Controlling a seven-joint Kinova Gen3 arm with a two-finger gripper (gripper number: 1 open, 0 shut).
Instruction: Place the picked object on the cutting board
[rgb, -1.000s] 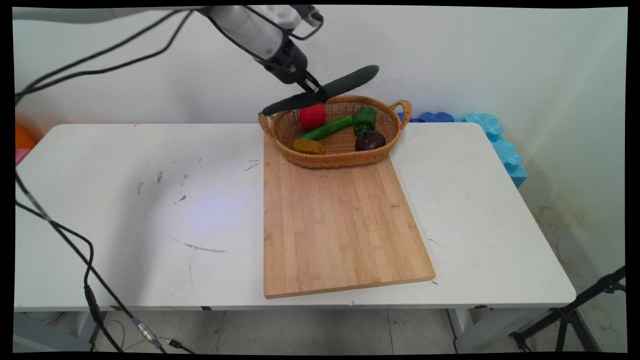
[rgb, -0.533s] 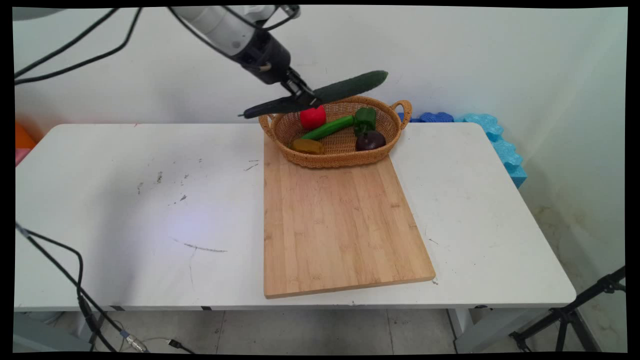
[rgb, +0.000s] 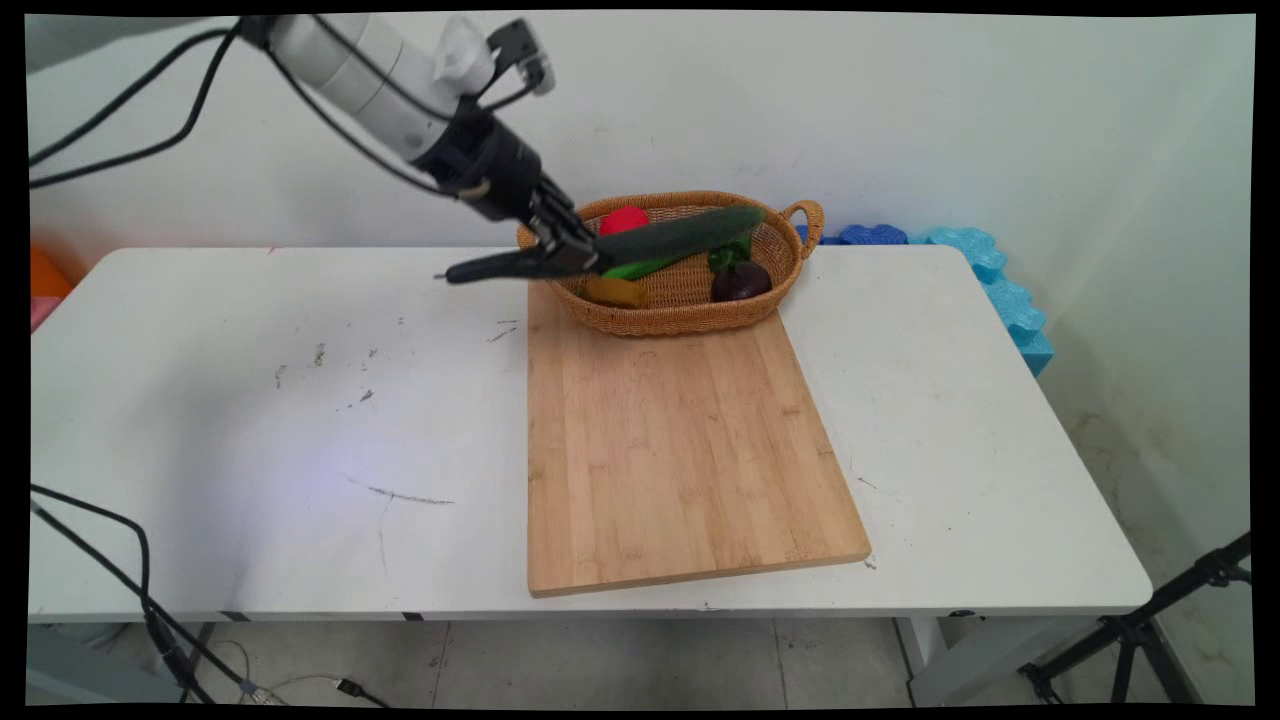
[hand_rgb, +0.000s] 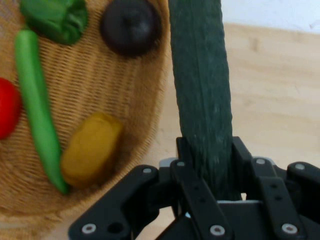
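My gripper is shut on a long dark green cucumber, held nearly level in the air over the left part of the wicker basket. In the hand view the cucumber runs up from between my fingers, over the basket's edge and the wooden board. Inside the basket lie a red tomato, a light green pepper, a green bell pepper, a dark purple round vegetable and a yellow-brown piece.
A bamboo cutting board lies on the white table, with the basket on its far end. Blue foam pieces sit at the table's back right. Black cables hang at the left.
The gripper has moved left with the cucumber, which now lies across the basket and closer to level.
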